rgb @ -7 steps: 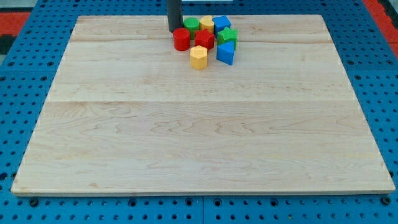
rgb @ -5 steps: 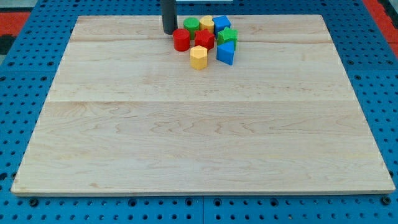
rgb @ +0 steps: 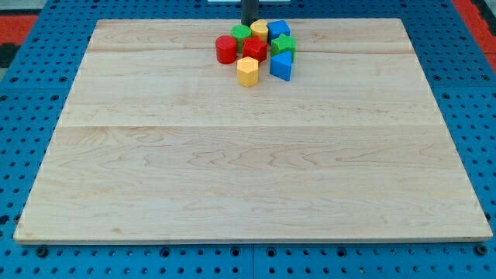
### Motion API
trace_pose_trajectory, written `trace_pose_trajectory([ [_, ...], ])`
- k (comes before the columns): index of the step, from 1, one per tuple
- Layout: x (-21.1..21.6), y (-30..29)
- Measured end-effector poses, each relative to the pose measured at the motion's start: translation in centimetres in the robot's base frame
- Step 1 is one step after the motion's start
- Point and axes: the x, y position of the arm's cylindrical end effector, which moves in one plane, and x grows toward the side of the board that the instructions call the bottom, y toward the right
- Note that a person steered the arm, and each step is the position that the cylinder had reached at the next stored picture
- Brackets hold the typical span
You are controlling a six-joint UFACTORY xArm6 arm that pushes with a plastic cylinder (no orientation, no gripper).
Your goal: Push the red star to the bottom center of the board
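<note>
The red star (rgb: 255,49) sits in a tight cluster of blocks near the board's top centre. Around it are a red cylinder (rgb: 226,49) on its left, a green block (rgb: 241,33) and a yellow heart (rgb: 259,31) above it, a blue block (rgb: 277,30) at the upper right, a green star (rgb: 283,44) on its right, a blue wedge (rgb: 281,67) at the lower right and a yellow hexagon block (rgb: 247,71) below. My tip (rgb: 249,24) is at the board's top edge, just above the cluster, between the green block and the yellow heart.
The wooden board (rgb: 248,155) lies on a blue perforated table (rgb: 31,93). A red area (rgb: 15,19) shows at the view's top corners.
My tip has moved from the left of the cluster, beside the red cylinder, to the right and up, to the top edge above the cluster. The green block, the yellow heart and the blue block have shifted slightly to the right; the other blocks have not moved.
</note>
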Motion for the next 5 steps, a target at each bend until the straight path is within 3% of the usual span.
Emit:
trace_pose_trajectory([
  [5,11.3,1.5],
])
